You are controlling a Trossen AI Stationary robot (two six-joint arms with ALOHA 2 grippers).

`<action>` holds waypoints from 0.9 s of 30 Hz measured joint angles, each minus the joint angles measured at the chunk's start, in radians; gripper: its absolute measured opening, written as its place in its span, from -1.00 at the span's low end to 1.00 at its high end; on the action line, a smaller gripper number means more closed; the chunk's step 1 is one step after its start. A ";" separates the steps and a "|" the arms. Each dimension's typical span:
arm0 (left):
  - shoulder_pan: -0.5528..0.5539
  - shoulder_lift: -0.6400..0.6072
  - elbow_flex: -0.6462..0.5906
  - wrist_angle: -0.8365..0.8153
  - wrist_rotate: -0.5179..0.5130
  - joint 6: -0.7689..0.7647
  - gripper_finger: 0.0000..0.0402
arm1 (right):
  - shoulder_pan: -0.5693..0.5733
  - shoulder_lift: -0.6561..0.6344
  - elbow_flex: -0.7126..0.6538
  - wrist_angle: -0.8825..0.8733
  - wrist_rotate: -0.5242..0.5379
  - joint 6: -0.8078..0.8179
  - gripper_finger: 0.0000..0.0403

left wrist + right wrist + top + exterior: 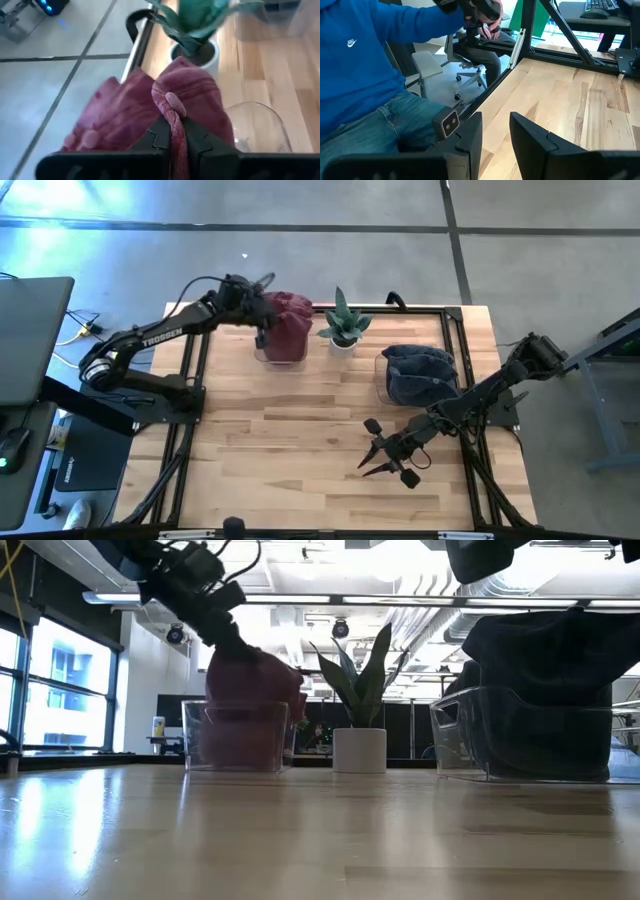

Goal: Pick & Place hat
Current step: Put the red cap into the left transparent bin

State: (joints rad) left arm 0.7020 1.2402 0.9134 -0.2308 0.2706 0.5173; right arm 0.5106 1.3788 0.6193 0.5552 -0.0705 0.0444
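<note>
A maroon hat [287,320] sits in a clear container [281,356] at the table's far left, its crown rising above the rim [250,690]. My left gripper [172,131] is shut on it, coming in from the left [264,328]. A dark blue hat [418,373] fills a second clear container [520,740] at the far right. My right gripper [370,448] hovers open over bare table near the right front, and nothing lies between its fingers [495,135]. My left gripper pinches a rolled fold of the maroon hat's cloth [171,107] between its two fingers [159,139]. The fingers slant down from the table's left. The hat bulges beyond the fingers and its lower part is inside the clear container [240,740].
A small potted plant [343,326] in a white pot stands between the two containers. A black frame rail [400,308] runs along the table's edges. A person in a blue top [365,55] sits beyond the table's edge. Bare wood lies in the middle and front [300,450].
</note>
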 joint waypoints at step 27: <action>0.037 -0.016 0.094 -0.127 0.036 -0.102 -0.11 | 0.000 0.000 0.000 -0.002 0.009 0.002 -0.53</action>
State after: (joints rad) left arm 0.7391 1.2242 1.0073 -0.3582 0.3067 0.4152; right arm 0.5102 1.3788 0.6193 0.5537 -0.0616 0.0460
